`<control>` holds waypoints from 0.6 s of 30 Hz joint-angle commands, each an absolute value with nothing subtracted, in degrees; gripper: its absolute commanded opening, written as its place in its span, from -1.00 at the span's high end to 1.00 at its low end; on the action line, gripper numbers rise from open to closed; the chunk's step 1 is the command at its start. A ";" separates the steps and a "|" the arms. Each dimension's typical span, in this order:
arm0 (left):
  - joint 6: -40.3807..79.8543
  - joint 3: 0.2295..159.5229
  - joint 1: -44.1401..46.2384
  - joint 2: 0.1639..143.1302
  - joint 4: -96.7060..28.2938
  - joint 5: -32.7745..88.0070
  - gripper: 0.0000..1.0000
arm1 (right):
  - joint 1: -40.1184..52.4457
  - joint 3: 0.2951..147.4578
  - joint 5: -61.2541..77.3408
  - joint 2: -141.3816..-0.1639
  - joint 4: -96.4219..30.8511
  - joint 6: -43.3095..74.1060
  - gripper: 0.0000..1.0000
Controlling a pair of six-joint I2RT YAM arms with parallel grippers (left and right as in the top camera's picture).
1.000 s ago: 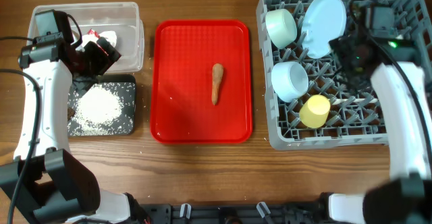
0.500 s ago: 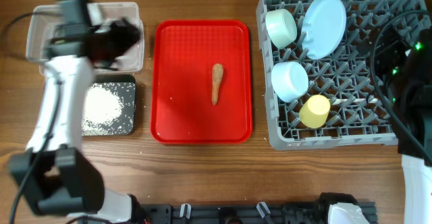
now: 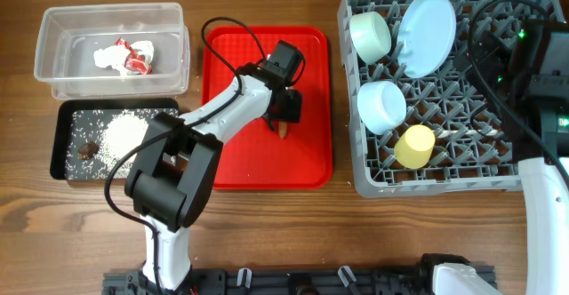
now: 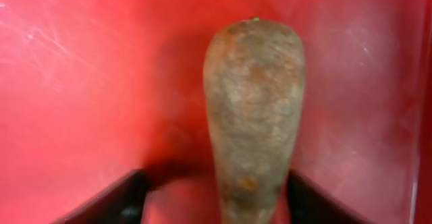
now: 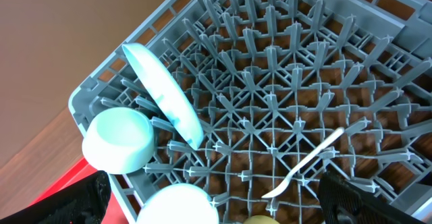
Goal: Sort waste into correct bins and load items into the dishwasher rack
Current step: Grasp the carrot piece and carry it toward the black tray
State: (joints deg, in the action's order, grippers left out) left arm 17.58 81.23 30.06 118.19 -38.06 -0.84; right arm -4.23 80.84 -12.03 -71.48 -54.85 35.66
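The setting is a robotics lab bench staged as a kitchen clean-up rather than a working kitchen. A red tray (image 3: pixel 227 157) lies on a plain wooden tabletop (image 3: pixel 267 233). Right of the tray, a grey dishwasher rack (image 3: pixel 427 187) stands directly on the wood. Left of it sit a clear tub (image 3: pixel 171 30) and a black tub (image 3: pixel 60 148). The left arm (image 3: pixel 227 108) reaches over the tray and the right arm (image 3: pixel 544 215) stands right of it, both trailing exposed black cables (image 3: pixel 233 27). A black mounting rail (image 3: pixel 293 282) runs along the tabletop edge below the tray.

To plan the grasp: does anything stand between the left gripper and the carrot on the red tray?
Nothing visible does. The left gripper is above the carrot, open fingers either side of it on the red tray.
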 commanded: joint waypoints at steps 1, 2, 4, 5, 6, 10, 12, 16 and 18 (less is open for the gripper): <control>16.86 81.52 29.74 118.32 -37.54 -2.46 0.26 | -4.14 81.30 -11.51 -71.92 -54.89 34.65 -0.99; 16.88 81.52 29.74 118.32 -37.36 -2.46 0.42 | -4.14 81.30 -11.51 -71.92 -54.92 34.63 -0.99; 16.88 81.52 29.80 118.32 -36.95 -2.46 0.92 | -4.14 81.30 -11.51 -71.92 -54.96 34.65 -1.00; 16.88 81.52 29.78 118.32 -36.91 -2.46 0.92 | -4.14 81.30 -11.51 -71.92 -54.94 34.65 -1.00; 16.88 81.52 29.78 118.30 -36.95 -2.46 0.92 | -4.14 81.30 -11.51 -71.92 -54.94 34.65 -1.00; 16.91 82.21 29.36 117.36 -38.24 -2.48 0.92 | -4.14 81.30 -11.49 -71.92 -54.92 34.65 -0.99; 16.91 86.26 27.75 115.48 -43.11 -2.70 0.92 | -4.14 81.30 -11.49 -71.92 -54.94 34.63 -1.00; 19.16 96.40 21.26 110.32 -54.13 -4.84 0.92 | -4.14 81.30 -11.51 -71.92 -54.89 34.65 -0.99; 24.29 99.04 17.32 107.74 -57.87 -7.79 0.92 | -4.14 81.30 -11.51 -71.92 -54.89 34.63 -1.00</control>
